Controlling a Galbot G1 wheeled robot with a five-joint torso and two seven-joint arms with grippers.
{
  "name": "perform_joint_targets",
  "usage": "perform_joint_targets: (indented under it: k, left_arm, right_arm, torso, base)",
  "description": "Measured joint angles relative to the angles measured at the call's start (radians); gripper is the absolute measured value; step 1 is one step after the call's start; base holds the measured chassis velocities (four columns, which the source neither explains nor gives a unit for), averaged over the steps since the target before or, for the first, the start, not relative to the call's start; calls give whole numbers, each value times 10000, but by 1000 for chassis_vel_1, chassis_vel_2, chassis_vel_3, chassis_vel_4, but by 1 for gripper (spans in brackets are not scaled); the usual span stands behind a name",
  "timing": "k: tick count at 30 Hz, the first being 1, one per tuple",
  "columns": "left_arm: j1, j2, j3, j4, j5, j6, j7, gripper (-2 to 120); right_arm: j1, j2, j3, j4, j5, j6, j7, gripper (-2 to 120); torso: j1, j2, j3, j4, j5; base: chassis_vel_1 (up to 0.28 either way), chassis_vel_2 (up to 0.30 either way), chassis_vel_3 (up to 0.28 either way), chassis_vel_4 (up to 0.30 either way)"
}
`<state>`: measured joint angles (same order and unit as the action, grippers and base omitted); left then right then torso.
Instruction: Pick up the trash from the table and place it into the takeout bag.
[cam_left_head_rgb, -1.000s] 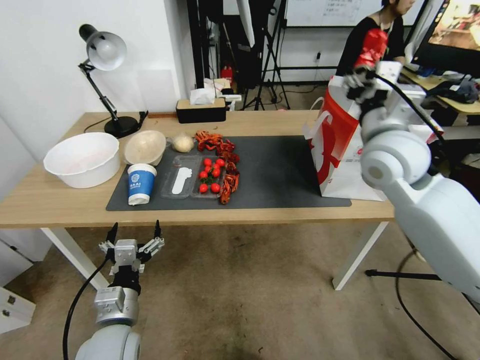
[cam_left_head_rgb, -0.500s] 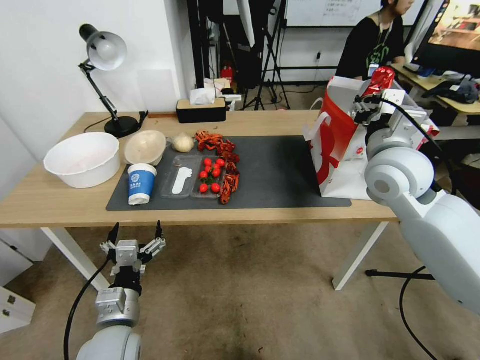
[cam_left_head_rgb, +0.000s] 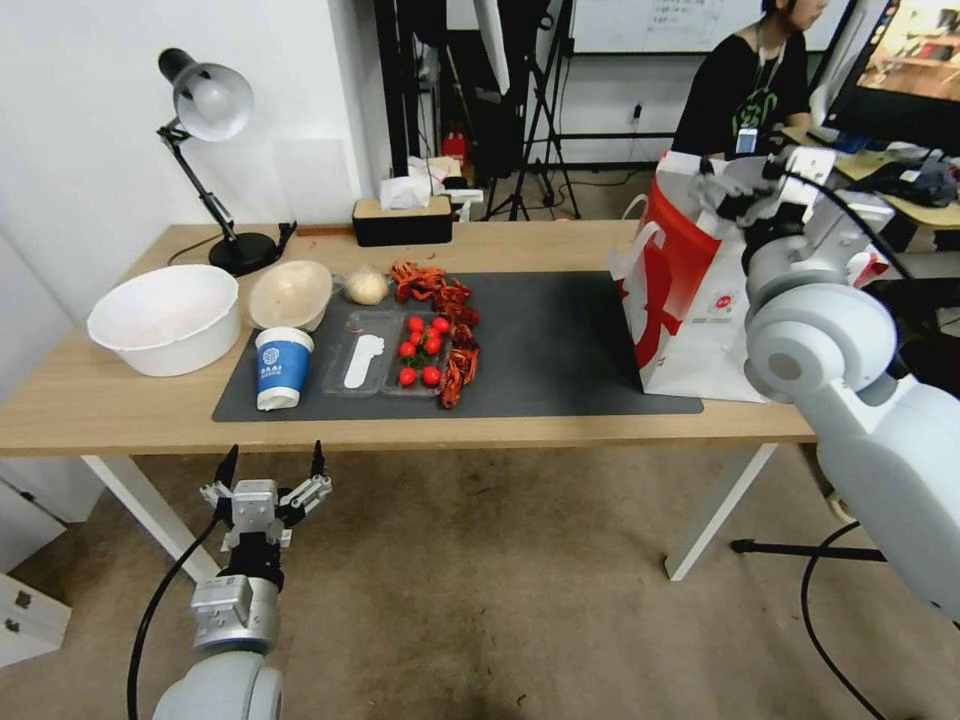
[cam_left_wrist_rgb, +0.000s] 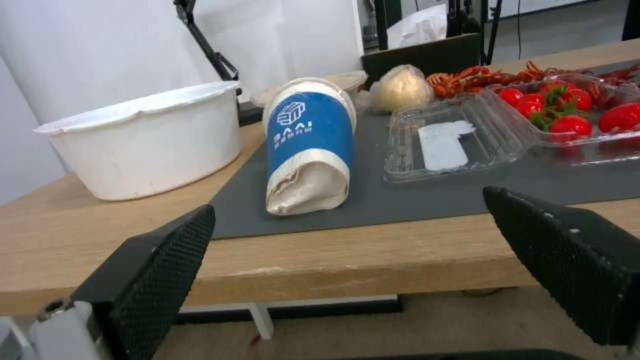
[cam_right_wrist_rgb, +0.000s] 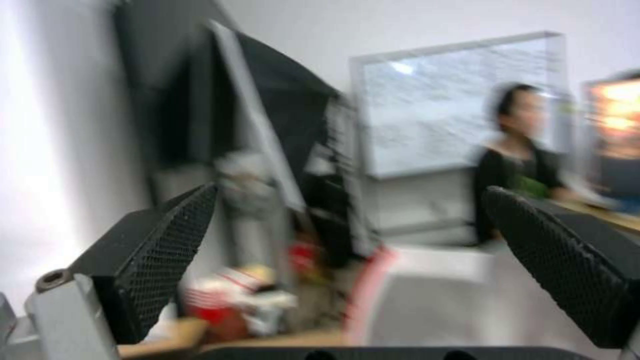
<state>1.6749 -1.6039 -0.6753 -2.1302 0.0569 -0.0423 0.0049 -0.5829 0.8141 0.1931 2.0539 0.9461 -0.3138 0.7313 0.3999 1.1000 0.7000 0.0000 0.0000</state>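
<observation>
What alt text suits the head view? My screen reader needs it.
The open right gripper hovers over the white and red takeout bag at the table's right end. The open left gripper waits in front of the table's front edge, near a blue paper cup.

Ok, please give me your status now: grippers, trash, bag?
Right gripper open over the takeout bag mouth. Left gripper open, in front of the table edge. Blue paper cup and beige bowl on the table.
</observation>
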Motion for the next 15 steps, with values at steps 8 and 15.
perform_joint_targets:
  k: [8, 15]
  left_arm:
    - [-1, 9, -5, -10, -2, 0, 1, 100]
    - [2, 45, -30, -15, -26, 0, 1, 100]
  right_arm:
    - [-152, -148, 31, 471, 207, 961, -1063, 100]
    - [-1613, -523, 258, 1395, 292, 2455, -3615, 100]
  torso:
    - [0, 0, 0, 1, -1]
    - [0, 1, 0, -1, 1]
  base:
    - [0, 0, 0, 0]
    - [0, 0, 0, 0]
